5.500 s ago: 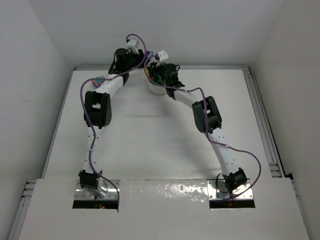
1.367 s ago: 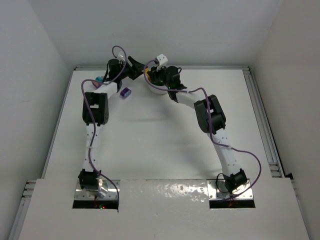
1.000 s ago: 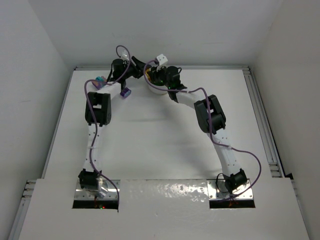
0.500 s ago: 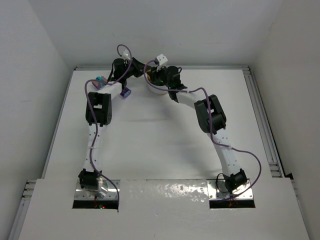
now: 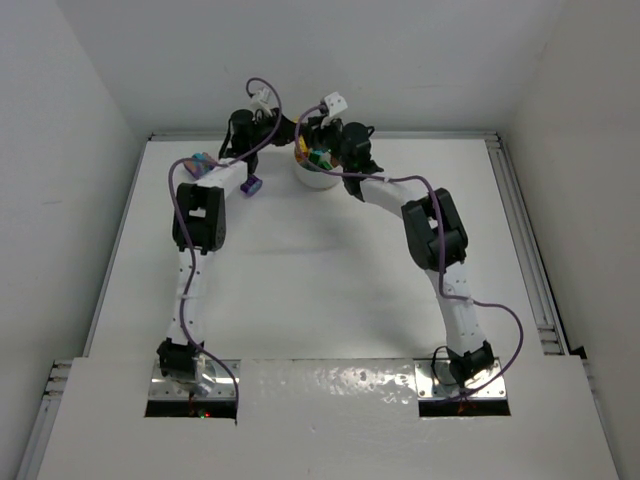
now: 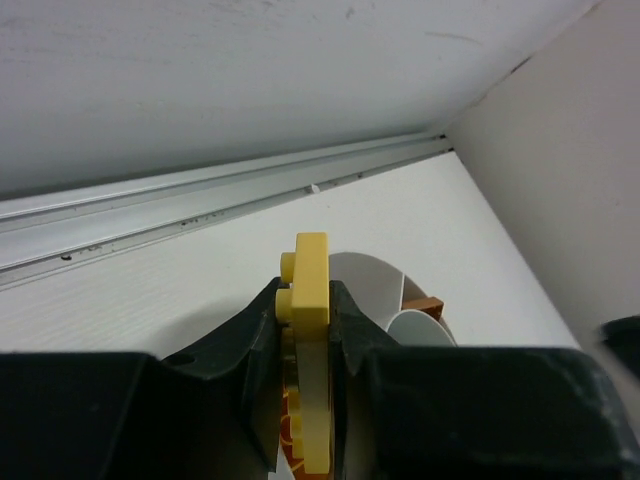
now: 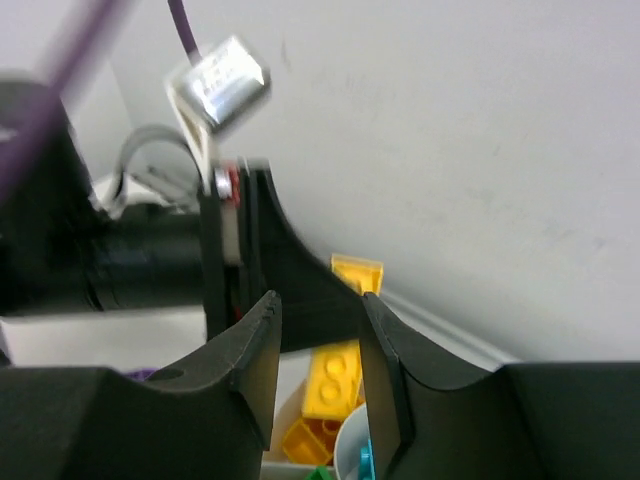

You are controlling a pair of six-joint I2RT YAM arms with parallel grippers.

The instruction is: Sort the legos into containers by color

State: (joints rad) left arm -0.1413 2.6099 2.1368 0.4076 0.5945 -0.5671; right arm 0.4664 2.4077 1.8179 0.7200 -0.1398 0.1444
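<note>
My left gripper (image 6: pixel 308 300) is shut on a flat yellow lego (image 6: pixel 312 340) and holds it over the round white dish (image 6: pixel 372 290), above a section with orange pieces. In the top view the left gripper (image 5: pixel 290 130) meets the dish (image 5: pixel 318 180) at the far edge of the table. My right gripper (image 7: pixel 318 305) is open and empty just above the dish, beside the left gripper's fingers (image 7: pixel 300 290). Below it lie yellow legos (image 7: pixel 335 385), a green one and a teal one. A purple lego (image 5: pixel 251 185) lies on the table left of the dish.
A small pile of pink, teal and purple legos (image 5: pixel 200 161) lies at the far left by the left arm. A metal rail (image 6: pixel 200 205) runs along the back wall right behind the dish. Both arms reach far out and nearly touch over the dish.
My left gripper has closed on the yellow lego over the dish. My right gripper has shifted slightly back and up off the dish.
</note>
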